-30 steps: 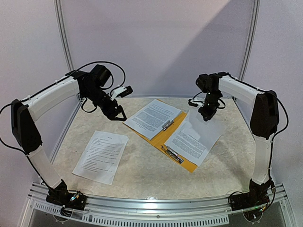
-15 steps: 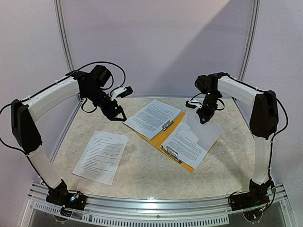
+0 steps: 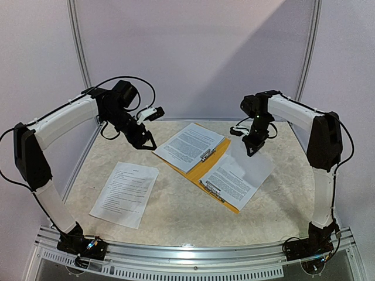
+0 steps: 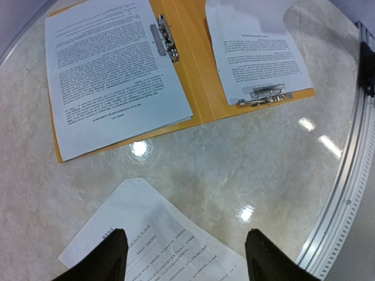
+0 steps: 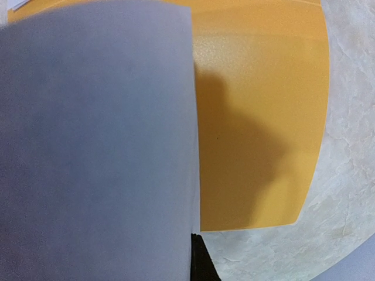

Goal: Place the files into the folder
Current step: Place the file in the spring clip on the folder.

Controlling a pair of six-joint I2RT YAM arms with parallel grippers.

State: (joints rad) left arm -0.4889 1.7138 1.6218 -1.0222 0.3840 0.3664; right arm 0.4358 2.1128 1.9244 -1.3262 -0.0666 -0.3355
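marbled table (image 3: 176, 216), metal rail (image 3: 193, 253), pale walls (image 3: 193, 52)

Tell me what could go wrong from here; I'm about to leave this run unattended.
The right gripper pinches only the far edge of the sheet it has lifted off the open folder, so the sheet may slip free or crease. Its near end sits at a metal clip; pulling further could tear it. One loose sheet lies outside the folder, with the open left gripper above the table.

Small black print covers the sheets (image 4: 111, 76) in the open folder (image 4: 193, 76) and the loose sheet (image 3: 125, 192) on the near left, but none of it is legible.
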